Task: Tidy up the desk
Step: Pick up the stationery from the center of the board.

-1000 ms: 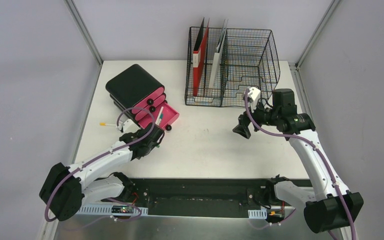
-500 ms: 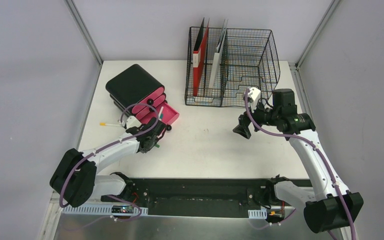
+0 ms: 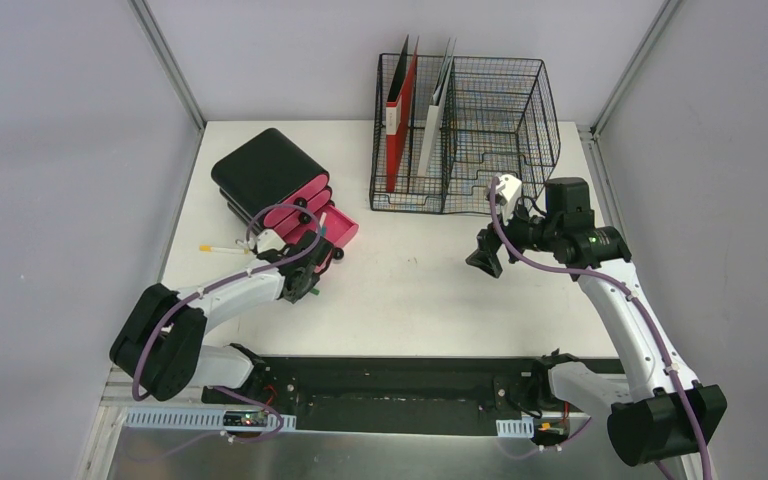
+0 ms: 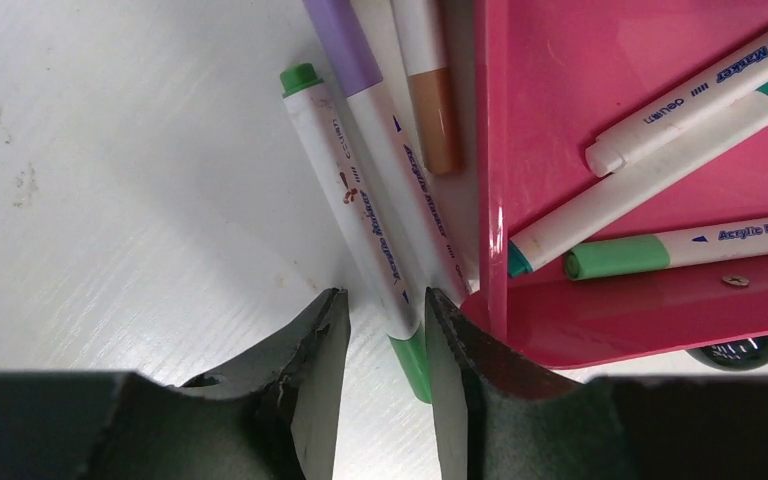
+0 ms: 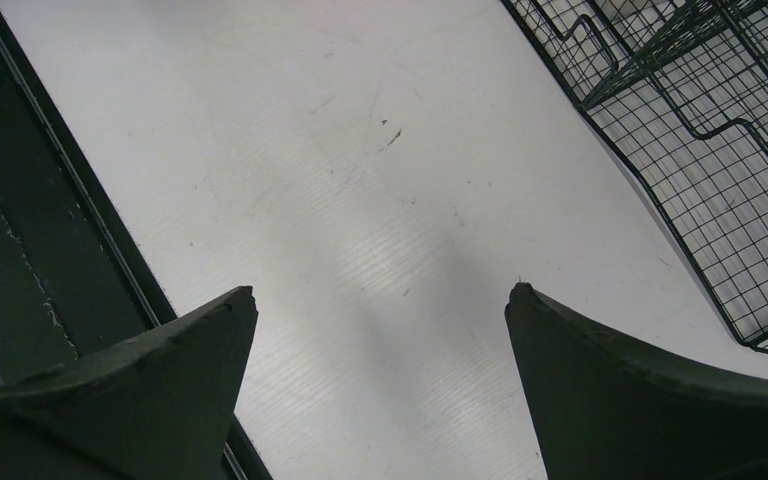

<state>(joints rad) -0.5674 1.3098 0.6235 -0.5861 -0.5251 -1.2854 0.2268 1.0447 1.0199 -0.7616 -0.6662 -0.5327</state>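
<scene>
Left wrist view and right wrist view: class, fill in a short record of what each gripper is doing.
left gripper: part open, straddling the green marker's end on the desk
beside it: purple marker, brown marker, pink drawer holding three markers
right gripper: wide open, empty, over the desk near the wire rack

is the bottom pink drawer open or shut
Open: the bottom pink drawer sticks out past the upper drawers, and the left wrist view shows markers lying inside.

Desk (image 3: 410,290) centre open — wire rack (image 3: 535,130) walls off back, pink drawer (image 4: 550,90) tight beside markers (image 4: 345,190).
</scene>
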